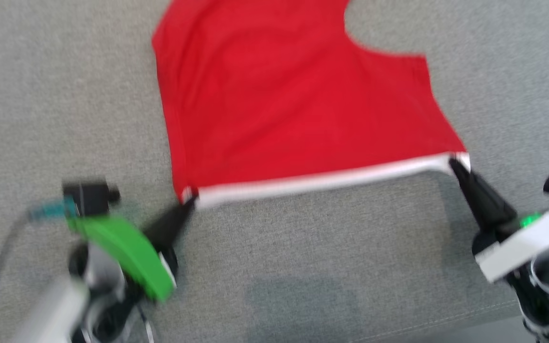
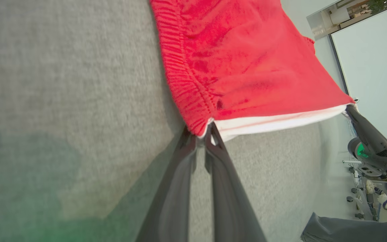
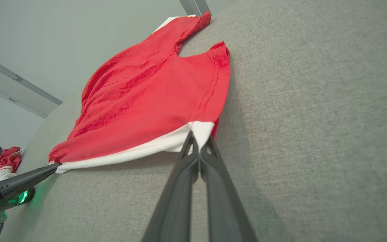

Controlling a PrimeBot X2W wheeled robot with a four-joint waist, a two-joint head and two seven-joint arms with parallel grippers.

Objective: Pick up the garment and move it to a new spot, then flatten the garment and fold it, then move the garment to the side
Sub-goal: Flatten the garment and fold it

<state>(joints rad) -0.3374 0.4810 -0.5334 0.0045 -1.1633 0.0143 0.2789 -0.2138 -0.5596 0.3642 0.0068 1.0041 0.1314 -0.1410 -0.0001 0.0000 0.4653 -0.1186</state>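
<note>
The garment [image 1: 298, 100] is a bright red shirt spread over the grey fabric surface [image 1: 312, 247], with a white band along its near edge stretched between my two grippers. My left gripper [image 1: 189, 200] is shut on the near left corner of that edge, seen close up in the left wrist view as garment [image 2: 247, 67] pinched by the left gripper [image 2: 202, 132]. My right gripper [image 1: 455, 162] is shut on the near right corner; the right wrist view shows the right gripper [image 3: 198, 143] clamped on the white corner of the garment [image 3: 146, 97].
A seam and the surface's front edge [image 1: 446, 319] run along the bottom right in the head view. A second red-and-white cloth [image 3: 7, 161] lies at the far left in the right wrist view. A pale wall and a glass partition [image 2: 375, 67] stand beyond the surface.
</note>
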